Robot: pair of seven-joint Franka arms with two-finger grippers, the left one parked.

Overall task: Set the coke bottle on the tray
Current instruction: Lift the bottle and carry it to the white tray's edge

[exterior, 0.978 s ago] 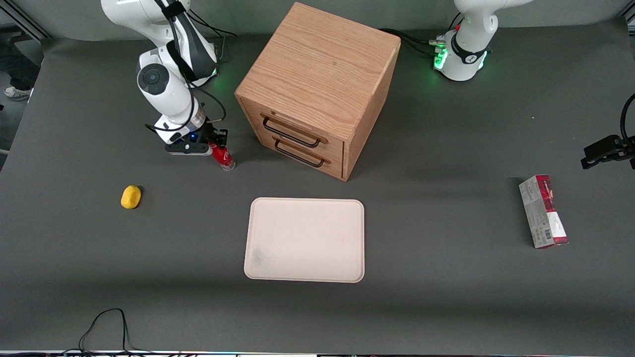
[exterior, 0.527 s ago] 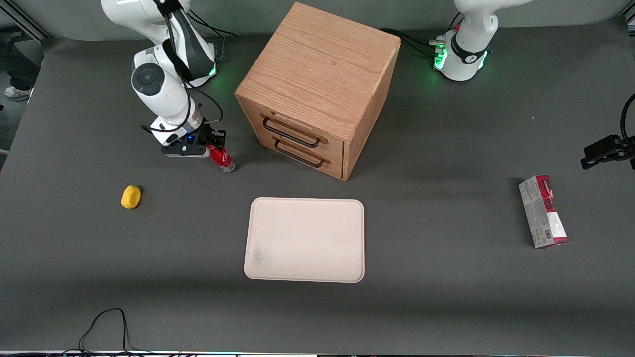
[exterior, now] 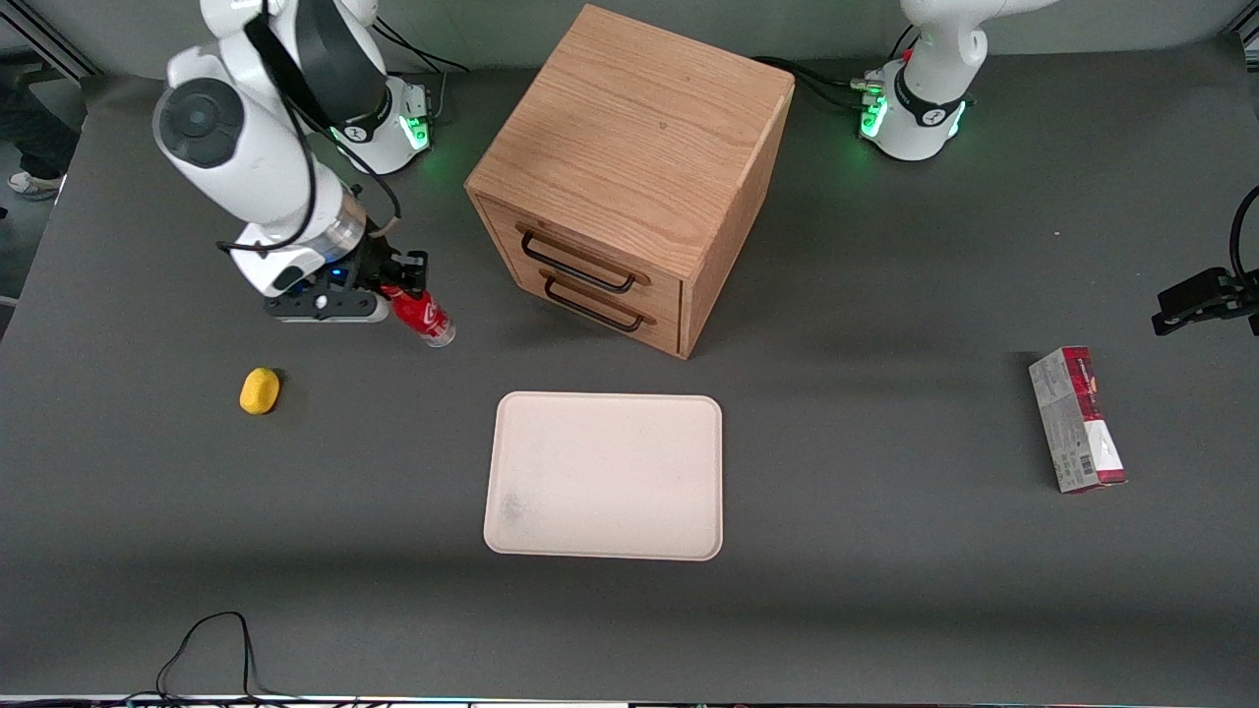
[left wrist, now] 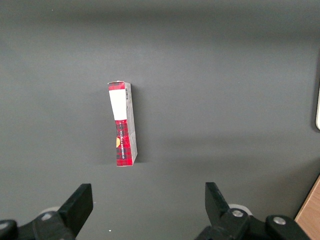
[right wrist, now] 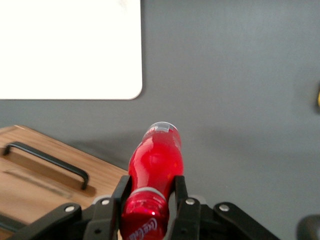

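The small red coke bottle hangs tilted in the air with its clear base pointing down. My right gripper is shut on it near the cap end, both black fingers pressed to its sides. It is lifted off the table, toward the working arm's end and beside the drawer box. The cream tray lies flat on the table, nearer the front camera than the bottle, with nothing on it.
A wooden drawer box with two black handles stands close beside the bottle. A yellow lemon-like object lies nearer the camera than the gripper. A red-and-grey carton lies toward the parked arm's end.
My gripper has risen with the coke bottle in it, lifting it off the table and shifting slightly away from the drawer box. The arm's elbow has swung up and outward.
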